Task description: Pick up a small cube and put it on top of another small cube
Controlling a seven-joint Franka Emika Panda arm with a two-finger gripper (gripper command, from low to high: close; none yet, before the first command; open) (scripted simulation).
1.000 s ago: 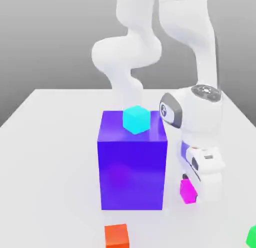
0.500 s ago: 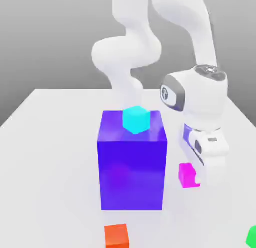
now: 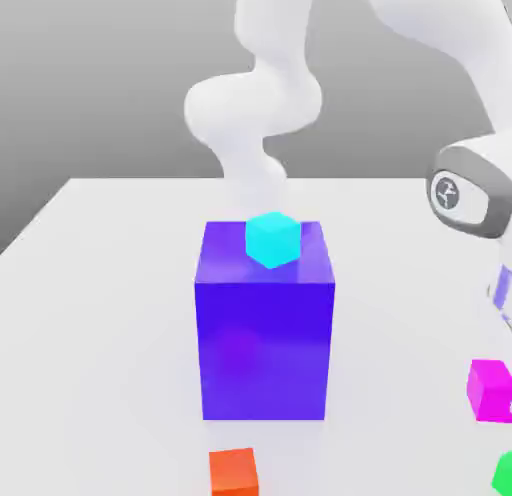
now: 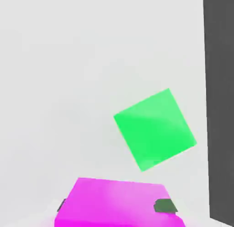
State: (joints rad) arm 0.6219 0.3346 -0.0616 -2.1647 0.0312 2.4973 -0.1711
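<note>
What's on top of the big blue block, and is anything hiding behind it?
A small cyan cube sits on top of the big blue block. The table right behind the block is covered by it, so I can't tell what's there.

- Magenta cube (image 4: 114,198), gripped between the fingertips of the hand (image 4: 114,206).
- Green cube (image 4: 155,130), apart from the magenta one, turned at an angle to it.
- Table (image 4: 68,84), pale, bordered by a dark grey band (image 4: 219,107).
</note>
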